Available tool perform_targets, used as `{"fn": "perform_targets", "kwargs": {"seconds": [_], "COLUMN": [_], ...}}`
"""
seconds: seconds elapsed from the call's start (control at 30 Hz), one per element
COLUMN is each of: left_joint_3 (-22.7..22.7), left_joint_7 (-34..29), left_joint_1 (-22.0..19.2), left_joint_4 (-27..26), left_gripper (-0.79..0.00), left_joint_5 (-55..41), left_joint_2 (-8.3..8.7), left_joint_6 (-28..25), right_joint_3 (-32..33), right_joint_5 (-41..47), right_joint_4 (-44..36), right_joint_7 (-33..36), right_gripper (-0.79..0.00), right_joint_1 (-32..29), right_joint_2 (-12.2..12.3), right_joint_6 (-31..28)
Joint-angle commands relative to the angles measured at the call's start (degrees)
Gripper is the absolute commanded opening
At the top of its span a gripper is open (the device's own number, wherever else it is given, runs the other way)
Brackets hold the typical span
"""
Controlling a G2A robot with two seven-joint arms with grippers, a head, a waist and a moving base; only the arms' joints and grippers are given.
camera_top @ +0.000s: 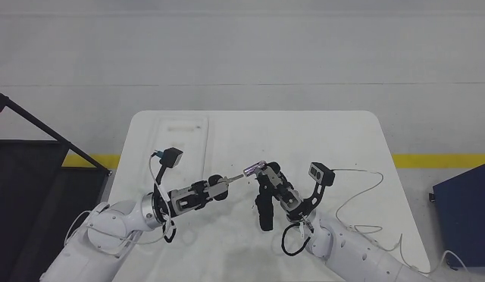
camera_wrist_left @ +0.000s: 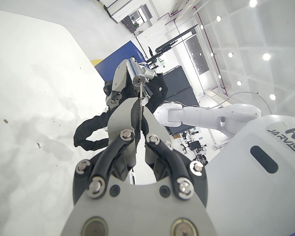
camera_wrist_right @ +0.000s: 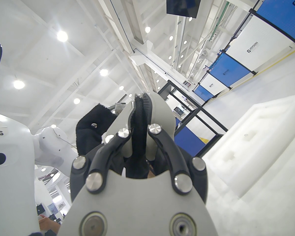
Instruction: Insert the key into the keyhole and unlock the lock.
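My left gripper (camera_wrist_left: pixel 138 109) is shut on a thin metal key (camera_wrist_left: pixel 140 94). The key's tip is just short of the keyhole of a shiny silver lock cylinder (camera_wrist_left: pixel 139 80). The lock belongs to a black fabric-covered chain lock (camera_wrist_left: pixel 93 133) that hangs in a loop toward the table. My right gripper (camera_wrist_right: pixel 139 106) is shut on the black sleeve of the lock (camera_wrist_right: pixel 137 133) just behind the cylinder. In the top view both grippers meet above the table's front middle, the left gripper (camera_top: pixel 220 185) with the key (camera_top: pixel 236 177) pointing at the lock (camera_top: pixel 255 167), held up by the right gripper (camera_top: pixel 267 177).
The white table (camera_top: pixel 341 145) carries a white foam tray (camera_top: pixel 176 124) at its back left corner, also seen as a foam tray (camera_wrist_right: pixel 265 133) in the right wrist view. A thin cable (camera_top: pixel 364 177) runs over the table's right side.
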Motion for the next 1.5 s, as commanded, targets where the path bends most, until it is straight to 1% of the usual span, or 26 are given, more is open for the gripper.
{"fn": "perform_targets", "kwargs": {"seconds": [0.0, 0.17, 0.3, 0.5, 0.63, 0.7, 0.73, 0.77, 0.83, 0.9, 0.93, 1.07, 1.1, 1.2, 1.27, 1.3, 1.37, 1.47], "left_joint_3": [-0.1, -0.4, -1.3, -3.0, -3.8, -3.8, -1.3, 1.8, 7.8, 12.6, 14.8, 22.3, 22.0, 20.5, 19.7, 19.3, 19.4, 19.4], "left_joint_7": [0.0, 0.2, 1.8, 5.6, 5.9, 5.7, 6.6, 9.1, 15.7, 20.7, 22.5, 28.3, 29.4, 28.7, 28.6, 29.0, 29.8, 29.8], "left_joint_1": [0.1, 0.4, 1.1, 4.2, 5.6, 6.0, 8.1, 10.4, 12.9, 13.3, 13.2, 12.2, 11.2, 10.2, 10.2, 10.5, 10.5, 10.5], "left_joint_4": [-0.2, -0.7, -1.9, -6.4, -7.9, -8.3, -9.7, -11.5, -14.2, -14.9, -15.0, -14.3, -13.5, -12.3, -12.0, -11.4, -11.0, -11.0], "left_gripper": [-0.785, -0.785, -0.785, -0.785, -0.785, -0.785, -0.785, -0.785, -0.785, -0.785, -0.785, -0.785, -0.785, -0.785, -0.785, -0.785, -0.785, -0.785], "left_joint_5": [0.1, 0.9, 3.9, 9.0, 9.5, 9.4, 11.2, 14.6, 22.3, 28.1, 30.3, 36.7, 36.9, 34.7, 34.0, 34.4, 35.3, 35.3], "left_joint_2": [-0.02, -0.06, -0.04, 0.0, 0.02, 0.0, -0.2, -0.52, -1.32, -2.07, -2.43, -3.83, -3.99, -3.96, -3.91, -3.9, -3.97, -3.97], "left_joint_6": [0.1, 0.9, 3.3, 6.3, 6.4, 6.5, 6.2, 6.0, 7.6, 9.4, 10.2, 12.8, 13.2, 12.1, 12.2, 13.5, 14.0, 14.0], "right_joint_3": [0.0, 0.0, 0.0, 0.0, 0.0, 0.7, 1.3, 1.9, 3.2, 4.6, 5.2, 7.9, 8.5, 10.4, 11.7, 12.4, 14.0, 14.2], "right_joint_5": [0.0, 0.0, 0.0, 0.0, 0.0, 0.7, 1.2, 1.6, 1.9, 2.0, 2.0, 1.5, 1.3, 1.1, 0.9, 0.6, -0.3, -0.5], "right_joint_4": [0.0, 0.0, 0.0, 0.0, 0.0, -0.8, -1.0, -1.1, -1.4, -2.0, -2.5, -3.7, -3.7, -4.1, -4.4, -4.5, -5.0, -5.1], "right_joint_7": [0.0, 0.0, 0.0, 0.0, 0.0, 1.4, 2.2, 2.9, 4.3, 5.5, 5.9, 7.8, 8.4, 9.2, 9.7, 9.9, 10.1, 10.2], "right_gripper": [-0.785, -0.785, -0.785, -0.785, -0.785, -0.785, -0.785, -0.785, -0.785, -0.785, -0.785, -0.785, -0.785, -0.785, -0.785, -0.785, -0.785, -0.785], "right_joint_1": [0.0, 0.0, 0.0, 0.0, 0.0, -0.7, -1.0, -1.5, -2.3, -3.2, -3.7, -5.6, -6.0, -7.5, -8.4, -8.8, -9.8, -9.9], "right_joint_2": [0.0, 0.0, 0.0, 0.0, 0.0, -0.1, -0.1, -0.1, -0.1, -0.1, 0.0, 0.1, 0.1, 0.0, 0.0, 0.0, 0.1, 0.2], "right_joint_6": [0.0, 0.0, 0.0, 0.0, 0.0, 1.0, 1.1, 1.5, 2.5, 4.1, 4.1, 4.4, 5.0, 6.2, 6.6, 7.1, 8.2, 8.3]}}
